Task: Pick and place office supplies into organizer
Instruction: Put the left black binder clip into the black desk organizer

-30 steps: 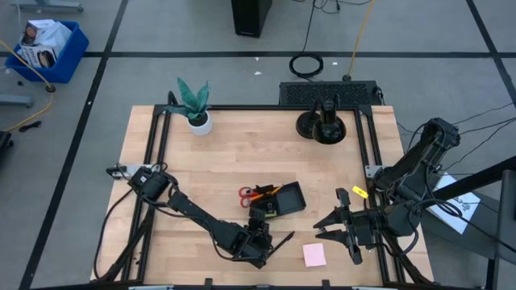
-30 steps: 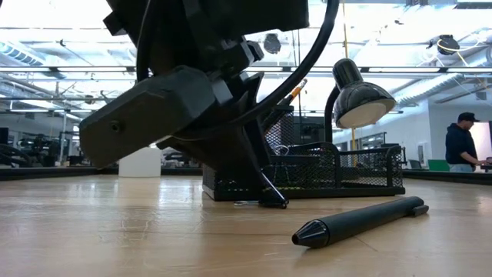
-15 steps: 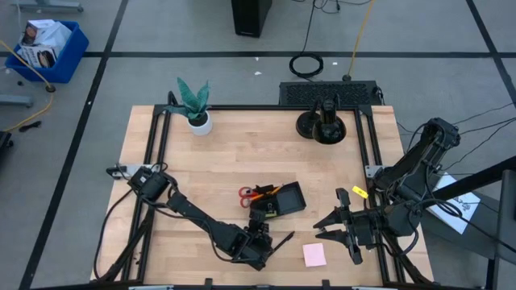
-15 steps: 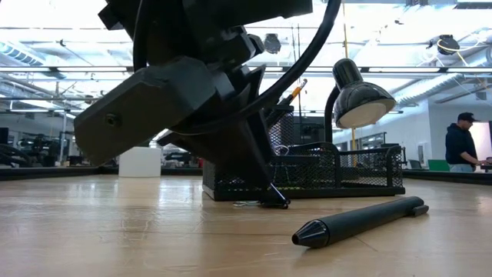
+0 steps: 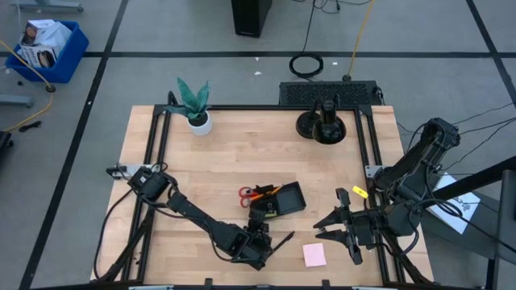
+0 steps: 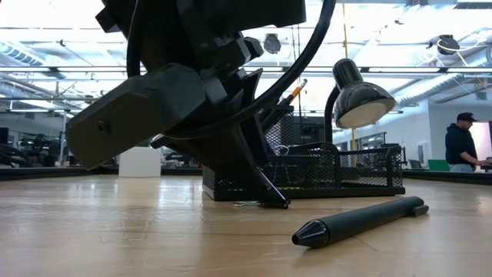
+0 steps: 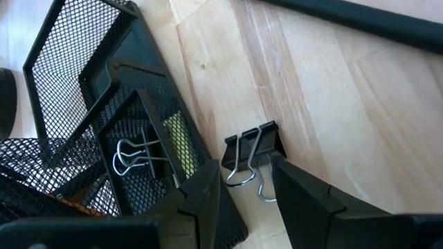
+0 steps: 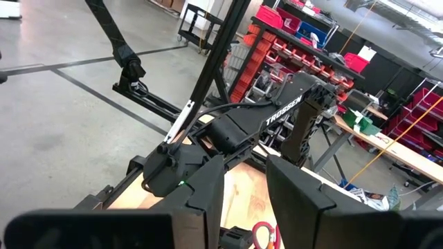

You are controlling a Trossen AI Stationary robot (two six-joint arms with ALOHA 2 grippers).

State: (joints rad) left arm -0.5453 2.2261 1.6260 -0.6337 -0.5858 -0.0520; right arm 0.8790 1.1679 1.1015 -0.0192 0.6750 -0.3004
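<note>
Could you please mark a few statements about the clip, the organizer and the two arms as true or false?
1. The left gripper has open fingers on either side of a black binder clip lying on the table. True.
2. That clip lies inside the organizer. False: it rests on the wood just beside it; another clip is inside.
3. The pink sticky-note pad lies on the table. True.
4. The right gripper holds a pen. False: its fingers are open and empty.
5. The scissors lie beside the plant. False: they are at the organizer.
</note>
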